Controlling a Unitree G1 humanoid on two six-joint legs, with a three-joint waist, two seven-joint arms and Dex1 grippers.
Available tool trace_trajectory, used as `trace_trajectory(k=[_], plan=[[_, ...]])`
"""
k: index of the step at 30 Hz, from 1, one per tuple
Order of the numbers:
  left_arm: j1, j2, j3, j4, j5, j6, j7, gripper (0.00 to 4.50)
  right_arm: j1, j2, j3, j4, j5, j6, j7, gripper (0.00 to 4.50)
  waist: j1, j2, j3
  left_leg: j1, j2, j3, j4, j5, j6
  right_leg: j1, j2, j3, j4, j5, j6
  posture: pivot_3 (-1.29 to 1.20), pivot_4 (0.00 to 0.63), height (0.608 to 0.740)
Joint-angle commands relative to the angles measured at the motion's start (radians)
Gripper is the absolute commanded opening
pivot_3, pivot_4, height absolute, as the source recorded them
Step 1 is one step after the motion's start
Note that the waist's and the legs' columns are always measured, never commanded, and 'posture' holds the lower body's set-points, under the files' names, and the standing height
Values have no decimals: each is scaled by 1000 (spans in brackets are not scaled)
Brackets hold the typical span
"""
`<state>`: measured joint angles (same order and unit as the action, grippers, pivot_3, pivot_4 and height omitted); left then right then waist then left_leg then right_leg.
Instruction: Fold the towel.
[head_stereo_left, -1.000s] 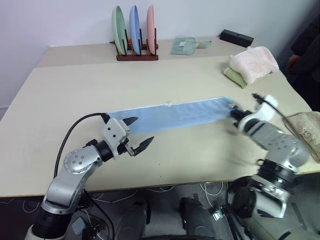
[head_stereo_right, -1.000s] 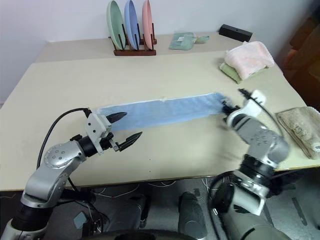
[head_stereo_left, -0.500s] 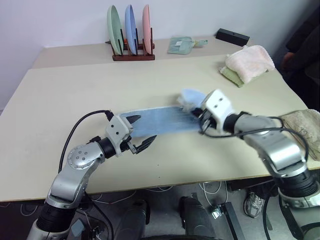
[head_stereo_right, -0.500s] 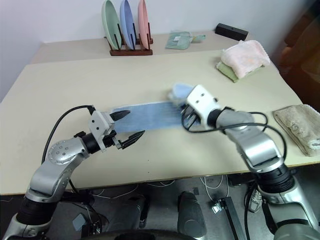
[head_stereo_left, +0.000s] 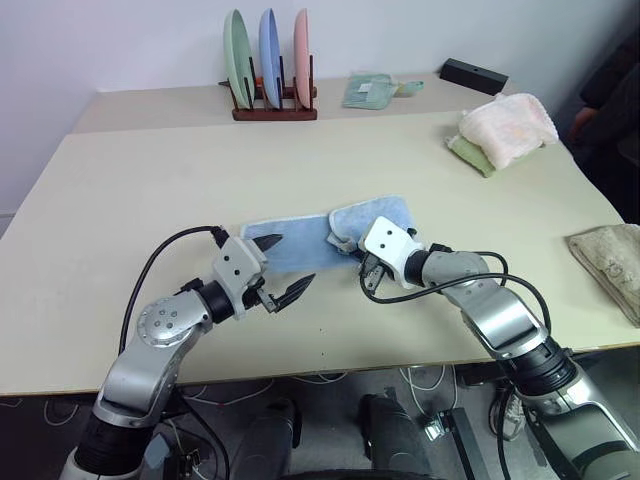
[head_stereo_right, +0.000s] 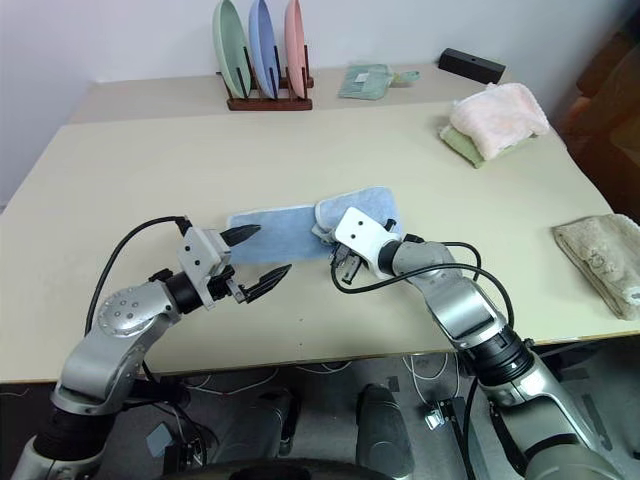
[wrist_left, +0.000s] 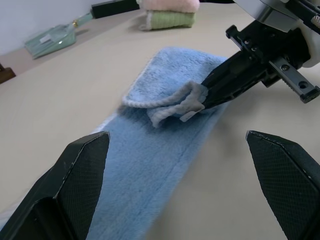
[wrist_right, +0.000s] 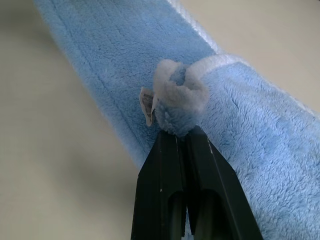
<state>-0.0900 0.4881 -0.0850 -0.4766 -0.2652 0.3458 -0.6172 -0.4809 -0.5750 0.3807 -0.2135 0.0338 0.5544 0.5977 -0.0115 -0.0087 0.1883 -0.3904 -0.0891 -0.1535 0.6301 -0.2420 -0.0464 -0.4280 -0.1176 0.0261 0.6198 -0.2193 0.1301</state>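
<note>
The towel (head_stereo_left: 300, 240) lies near the middle of the table (head_stereo_left: 130, 190), closer to the front edge than the back, as a long blue strip w/ its right end doubled over onto itself. That flap sits there because the right gripper (wrist_right: 175, 132) has its fingers pinched tight on the end corner, bunching the whitish edging and the small loop tag (wrist_right: 146, 105) into a knot at the tips; the wrist view shows the corner clamped just above the layer below. Judging by that, the fold is partway: the carried end covers roughly a third of the strip, and the corner prob. is about to be released where it is.

The left gripper (head_stereo_left: 278, 268) hangs w/ both fingers spread wide, holding nothing, at the towel's left end toward the front edge. It looks placed to pin or catch that end so the strip won't slide while the other arm drags cloth across, though it isn't touching the towel as far as I can tell.

Count: 1 blue towel. 3 plates (head_stereo_left: 268, 45) (green, blue, pink) upright in 1 rack (head_stereo_left: 275, 112) at the back edge. 1 small green dustpan (head_stereo_left: 368, 90) beside the rack, 1 black box (head_stereo_left: 472, 75) near the back right corner. 1 pink fluffy towel (head_stereo_left: 508, 122) stacked on 1 green folded cloth (head_stereo_left: 468, 152) toward the right edge. 1 beige towel (head_stereo_left: 610, 258) at the right edge, nearer the front.
</note>
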Motion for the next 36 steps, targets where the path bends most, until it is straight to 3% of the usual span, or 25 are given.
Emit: trace_trajectory(k=[1, 3, 7, 10, 13, 17, 18, 28, 36], plan=[[-7, -3, 1, -33, -1, -2, 5, 4500, -2, -3, -5, -40, -6, -29, 47, 565, 0, 0, 0, 0, 0, 0, 0, 0, 0, 0, 0, 0, 0, 0, 0, 0, 150, 736], [-8, 0, 2, -31, -3, -1, 5, 4500, 10, -15, -18, -68, 7, -44, 85, 1276, 0, 0, 0, 0, 0, 0, 0, 0, 0, 0, 0, 0, 0, 0, 0, 0, 150, 736], [36, -4, 49, -49, -43, 36, 26, 4500, 42, -67, -142, -148, 103, -73, 177, 3260, 0, 0, 0, 0, 0, 0, 0, 0, 0, 0, 0, 0, 0, 0, 0, 0, 150, 736], [95, -4, 78, -69, -57, 56, 44, 4500, 35, -78, -242, -148, 180, -45, 197, 3260, 0, -1, 0, 0, 0, 0, 0, 0, 0, 0, 0, 0, -1, 0, 0, 0, 150, 736], [154, -10, 94, -86, -61, 61, 59, 4500, -3, -32, -331, -95, 246, 12, 159, 2241, -3, 0, 0, 0, 1, 0, -1, 0, 0, 0, 0, 0, -1, 0, 0, 0, 150, 736], [212, -43, 111, -103, -80, 73, 97, 4500, -71, 18, -303, 82, 170, -62, 108, 287, -1, -1, 0, 0, 1, 0, 0, 0, 0, 1, 0, 0, -1, 0, -1, 0, 150, 736], [220, -48, 112, -104, -81, 73, 102, 4500, -85, 41, -288, 129, 155, -87, 98, 71, 0, -1, 0, 0, 1, 0, 0, 0, 0, 1, 0, 0, -1, 0, -1, 0, 150, 736], [267, -70, 103, -124, -73, 75, 140, 4500, -98, 199, -156, 532, 10, -272, 53, 71, -2, -1, 0, 0, 0, 0, -1, 0, 0, 1, 0, 0, -1, 0, -1, 0, 150, 736], [309, -90, 119, -152, -96, 110, 184, 4500, -81, 188, -186, 474, 9, -301, 72, 71, -3, -1, -2, 3, 1, 0, -1, 0, 0, 3, 1, 0, -1, 1, -1, 0, 150, 736]])
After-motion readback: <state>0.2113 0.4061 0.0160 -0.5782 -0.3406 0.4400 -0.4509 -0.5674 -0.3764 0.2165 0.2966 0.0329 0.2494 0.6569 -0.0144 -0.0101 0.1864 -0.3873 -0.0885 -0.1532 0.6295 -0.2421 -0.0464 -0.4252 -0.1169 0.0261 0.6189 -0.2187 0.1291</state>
